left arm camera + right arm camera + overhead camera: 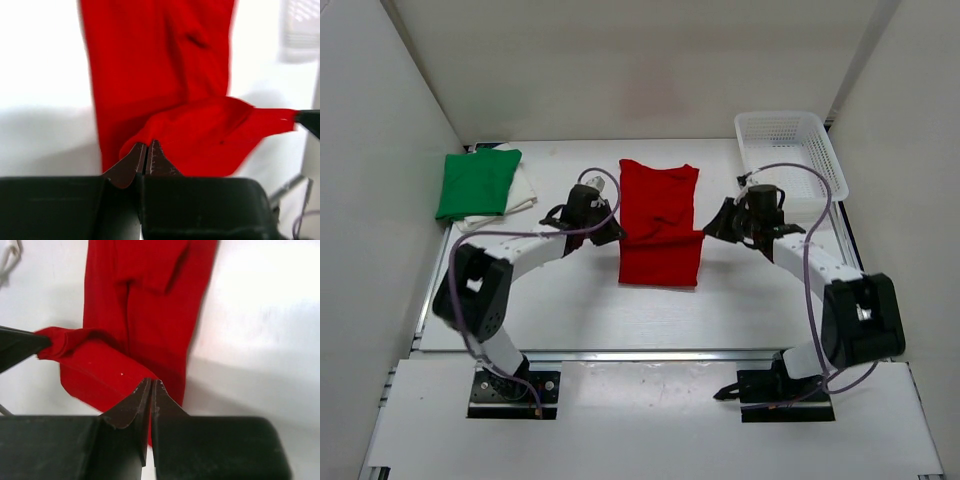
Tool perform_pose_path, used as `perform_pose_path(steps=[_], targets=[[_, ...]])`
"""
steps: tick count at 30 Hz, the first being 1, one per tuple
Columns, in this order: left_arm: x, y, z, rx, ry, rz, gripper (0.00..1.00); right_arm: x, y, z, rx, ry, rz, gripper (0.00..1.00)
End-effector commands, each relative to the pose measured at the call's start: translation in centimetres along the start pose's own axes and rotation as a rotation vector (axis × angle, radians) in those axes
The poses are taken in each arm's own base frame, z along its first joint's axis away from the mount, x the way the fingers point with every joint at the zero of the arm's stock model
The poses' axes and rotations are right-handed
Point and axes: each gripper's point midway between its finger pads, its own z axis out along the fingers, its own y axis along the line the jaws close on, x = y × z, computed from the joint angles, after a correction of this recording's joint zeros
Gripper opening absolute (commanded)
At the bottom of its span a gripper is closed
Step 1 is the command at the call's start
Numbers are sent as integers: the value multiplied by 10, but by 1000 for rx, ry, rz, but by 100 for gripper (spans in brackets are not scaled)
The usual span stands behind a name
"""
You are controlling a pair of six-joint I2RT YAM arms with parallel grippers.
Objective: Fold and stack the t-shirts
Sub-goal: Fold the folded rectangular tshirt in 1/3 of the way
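Centre frame, the red t-shirt [660,225] lay on the tabletop [570,300]. The left tool [613,234] and right tool [712,226] each pinched shut on one side of its raised fold. Uneven travel could slip one side and skew the fold.

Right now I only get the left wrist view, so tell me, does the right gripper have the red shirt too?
Observer: Yes. The right gripper is shut on the red shirt's right side, opposite the left gripper.
Operator: Where are the other shirts?
Observer: The green shirt lies folded on the white shirt, at the far left.
Operator: Anything on the right?
Observer: A basket at the far right corner, apart from the red shirt.
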Motion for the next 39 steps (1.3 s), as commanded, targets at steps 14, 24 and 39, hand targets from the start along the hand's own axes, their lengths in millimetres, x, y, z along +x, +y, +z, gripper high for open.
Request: perform_pose_path(steps=[14, 24, 39], targets=[[-90, 31, 63, -107, -101, 40, 48, -83, -10, 86, -58, -53, -40, 18], [-37, -2, 22, 24, -135, 57, 30, -34, 49, 83, -118, -16, -179, 0], [72, 44, 29, 18, 26, -30, 23, 34, 72, 160, -141, 204, -261, 0]])
